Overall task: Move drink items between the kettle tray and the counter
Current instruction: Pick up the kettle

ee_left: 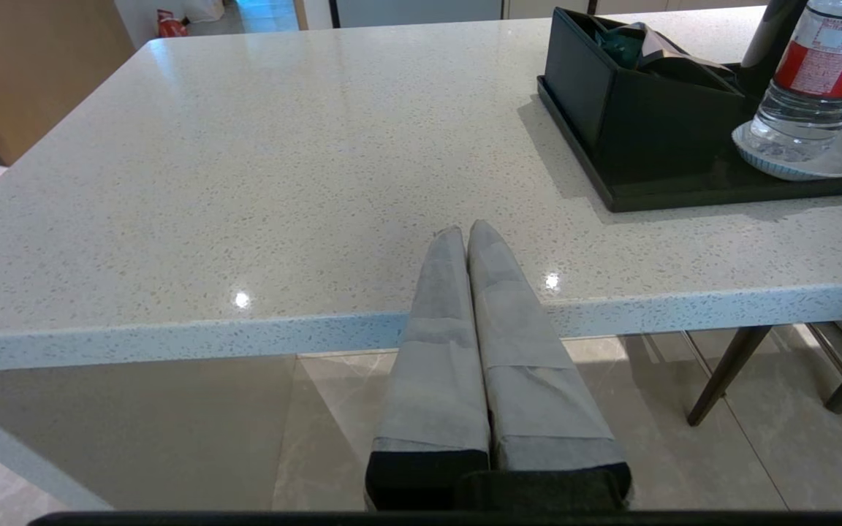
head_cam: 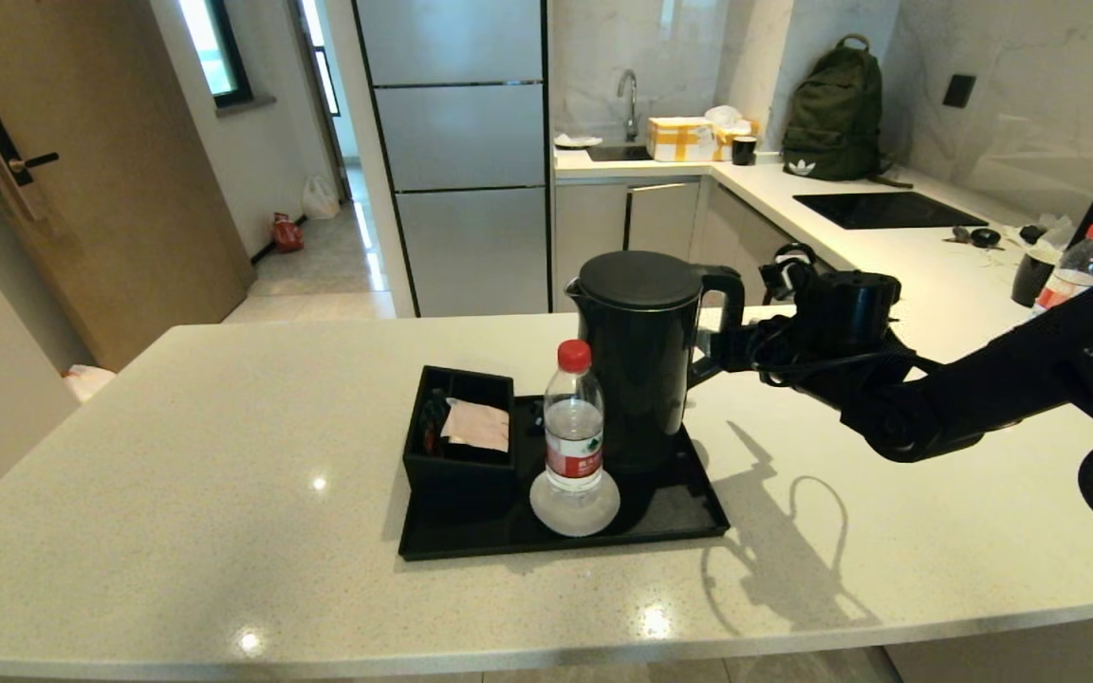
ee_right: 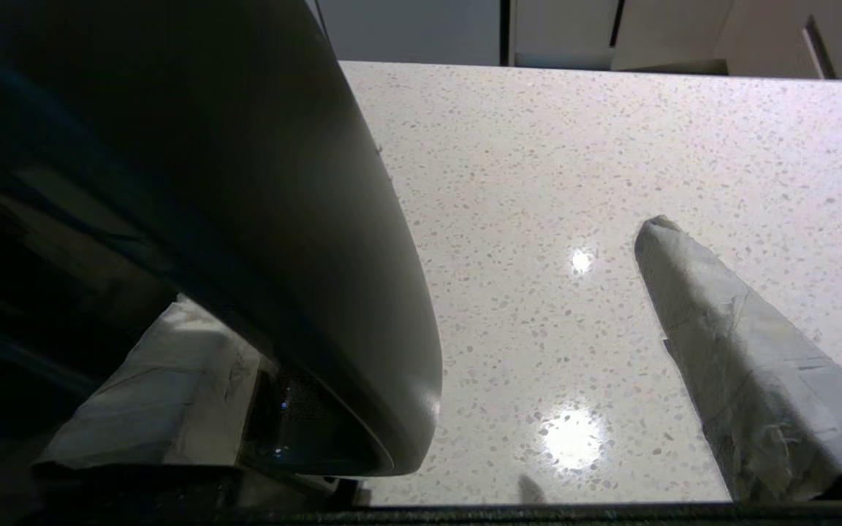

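I see the kettle (head_cam: 642, 356) standing on the tray (head_cam: 679, 517), behind the water bottle (head_cam: 573, 422). My right end effector (head_cam: 719, 349) is spread wide around its handle (head_cam: 725, 318), not clamped. My left end effector (ee_left: 467, 237) is clenched empty at the tabletop (head_cam: 176, 455) edge.

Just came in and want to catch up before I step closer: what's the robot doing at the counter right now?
The right gripper is at the loop handle of the tall glossy black electric kettle, fingers open around it. The kettle stands on the flat black tray, beside the small clear red-capped water bottle on a white round coaster. The left gripper hangs shut at the near edge of the pale speckled stone counter.
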{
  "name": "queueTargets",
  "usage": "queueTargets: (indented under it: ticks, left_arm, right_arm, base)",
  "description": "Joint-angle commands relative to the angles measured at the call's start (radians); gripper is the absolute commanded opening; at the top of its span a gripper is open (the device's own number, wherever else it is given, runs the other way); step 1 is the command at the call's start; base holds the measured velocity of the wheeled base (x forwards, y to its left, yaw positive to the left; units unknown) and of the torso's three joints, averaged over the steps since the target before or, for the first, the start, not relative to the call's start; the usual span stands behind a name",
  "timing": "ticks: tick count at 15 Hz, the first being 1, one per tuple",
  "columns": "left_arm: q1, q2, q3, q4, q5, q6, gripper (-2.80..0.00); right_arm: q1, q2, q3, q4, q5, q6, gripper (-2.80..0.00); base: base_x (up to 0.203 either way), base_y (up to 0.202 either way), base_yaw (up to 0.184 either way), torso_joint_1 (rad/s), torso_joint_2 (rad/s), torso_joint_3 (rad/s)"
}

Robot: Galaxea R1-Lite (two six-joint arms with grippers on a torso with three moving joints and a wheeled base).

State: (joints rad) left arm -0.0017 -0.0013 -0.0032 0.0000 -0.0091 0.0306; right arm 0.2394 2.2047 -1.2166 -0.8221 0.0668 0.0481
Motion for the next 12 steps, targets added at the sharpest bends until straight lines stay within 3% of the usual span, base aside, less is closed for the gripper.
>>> queueTargets:
  ticks: [1, 12]
  left_arm:
    - [0.000, 0.001, 0.000, 0.000, 0.000, 0.000, -2.80]
    - [0.000, 0.001, 0.000, 0.000, 0.000, 0.002, -2.80]
  right_arm:
    - [-0.002, 0.000, -0.004, -0.005, -0.001, -0.001, -2.80]
    - [0.006, -0.036, 0.005, 0.003, -0.033, 0.012, -2.80]
  base:
    - [0.000, 0.000, 0.000, 0.000, 0.00, 0.000]
    - [0.000, 0.000, 0.000, 0.000, 0.00, 0.000]
